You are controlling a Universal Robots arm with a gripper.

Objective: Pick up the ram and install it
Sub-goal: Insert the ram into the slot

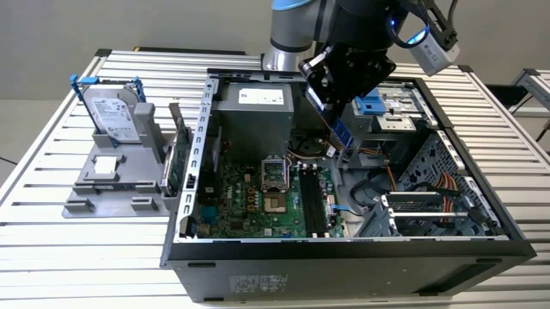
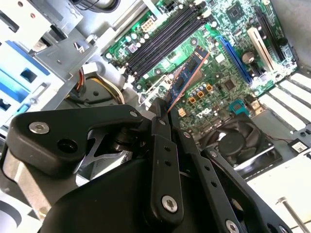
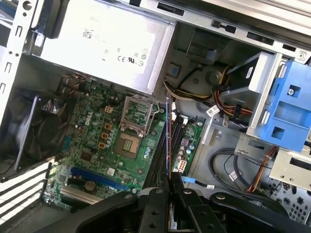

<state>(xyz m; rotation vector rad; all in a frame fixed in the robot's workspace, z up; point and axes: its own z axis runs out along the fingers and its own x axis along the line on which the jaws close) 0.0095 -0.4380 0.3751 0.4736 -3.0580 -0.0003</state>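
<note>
The gripper (image 3: 169, 183) pinches the ram (image 3: 168, 141) between its black fingers (image 3: 181, 190). From here the stick is seen edge-on, a thin line over the green motherboard (image 3: 92, 145). It runs along the black memory slots (image 3: 156, 155), with the open processor socket (image 3: 130, 144) near. Around the board sit a silver power supply (image 3: 102, 43), a black fan (image 3: 34, 131), a cable bundle (image 3: 228, 104) and a blue drive bracket (image 3: 286, 104).

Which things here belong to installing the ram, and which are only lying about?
Job in hand: ram, held in the gripper above the motherboard; black memory slots.
Lying about: hard drive and green expansion card, both on the grey stand.
</note>
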